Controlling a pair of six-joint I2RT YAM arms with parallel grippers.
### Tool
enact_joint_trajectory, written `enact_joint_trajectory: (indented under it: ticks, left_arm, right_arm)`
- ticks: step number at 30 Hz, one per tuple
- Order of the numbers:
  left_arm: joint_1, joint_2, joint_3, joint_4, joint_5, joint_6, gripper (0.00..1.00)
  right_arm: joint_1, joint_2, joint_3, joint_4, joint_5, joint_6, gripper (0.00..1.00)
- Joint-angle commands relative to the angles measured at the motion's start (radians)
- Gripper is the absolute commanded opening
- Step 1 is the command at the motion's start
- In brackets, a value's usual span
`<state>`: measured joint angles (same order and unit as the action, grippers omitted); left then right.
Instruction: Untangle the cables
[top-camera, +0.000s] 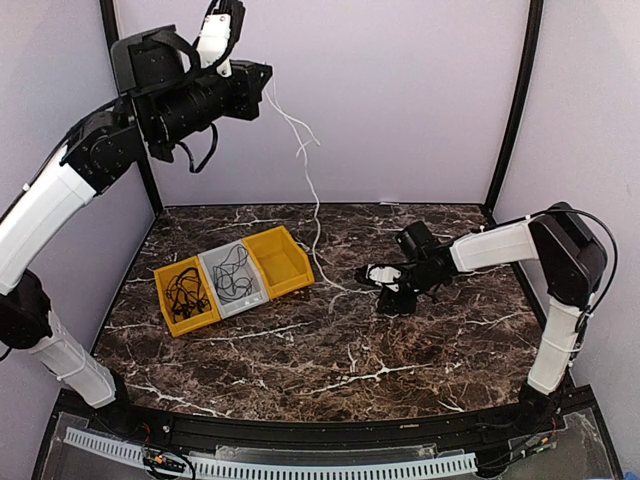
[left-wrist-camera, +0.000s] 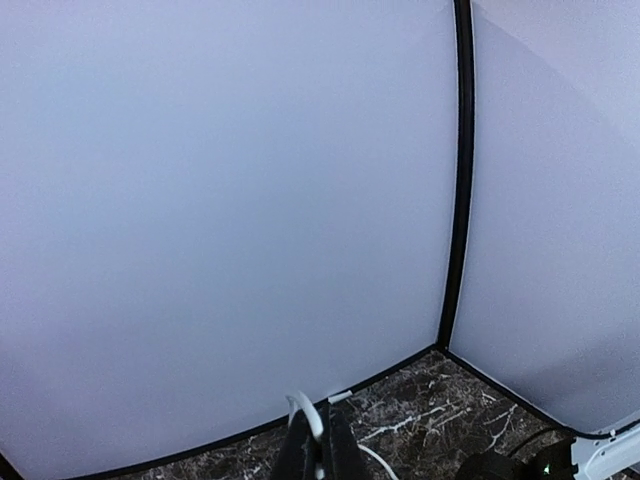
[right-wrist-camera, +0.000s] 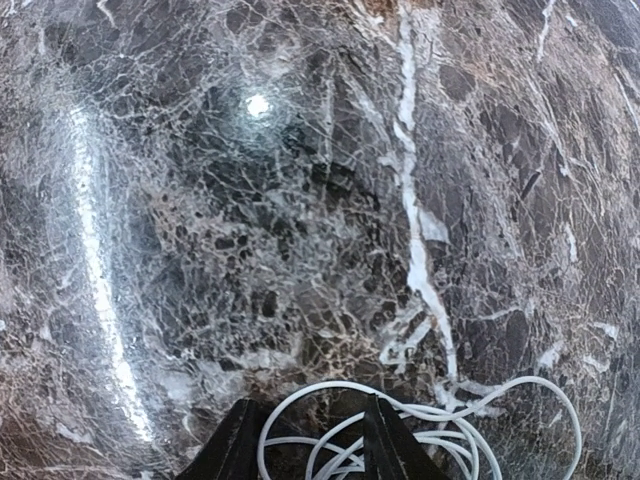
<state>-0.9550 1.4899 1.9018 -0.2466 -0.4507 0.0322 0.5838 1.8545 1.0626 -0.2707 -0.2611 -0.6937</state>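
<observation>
Left gripper (left-wrist-camera: 320, 446) clamps the white cable (top-camera: 317, 210) high; right gripper (right-wrist-camera: 308, 440) sits apart around it, so slack might drag and knot.

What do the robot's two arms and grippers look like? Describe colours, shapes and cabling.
The left arm and right arm alternate white tubular links with bulky black joint housings. A thin black wire loops along each one's outside. The left gripper and right gripper are black, each with two narrow tapering fingers.
</observation>
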Motion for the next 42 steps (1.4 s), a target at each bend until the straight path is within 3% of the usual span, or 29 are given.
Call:
enact_joint_trajectory:
  ticks: [1,4,14,22,28,32,37,42]
  left_arm:
    - [0.026,0.075,0.28,-0.038,-0.054,0.171,0.0]
    - [0.049,0.075,0.271,0.05,-0.057,0.223,0.0]
    - [0.186,0.119,0.273,0.034,0.094,0.154,0.0]
    - [0.26,0.158,0.337,0.127,0.18,0.186,0.0]
    - [0.281,0.202,0.347,0.146,0.205,0.167,0.0]
    - [0.283,0.201,0.246,0.147,0.186,0.15,0.0]
    - [0.283,0.123,-0.003,0.226,0.178,0.115,0.0]
    - [0.294,0.11,-0.059,0.234,0.179,0.106,0.0]
  right_arm:
    - [-0.026,0.011,-0.009,-0.043,0.027,0.005,0.38]
    - [-0.029,0.008,0.01,-0.064,0.013,0.013,0.37]
    - [-0.018,-0.119,0.063,-0.199,-0.068,0.055,0.42]
    - [0.005,-0.275,0.012,-0.245,-0.139,0.054,0.49]
    - [0.006,-0.354,-0.066,-0.201,-0.109,0.035,0.52]
    - [0.003,-0.353,-0.097,-0.173,-0.075,0.034,0.53]
    - [0.002,-0.346,-0.113,-0.159,-0.066,0.028,0.53]
    - [0.003,-0.327,-0.118,-0.153,-0.056,0.022,0.53]
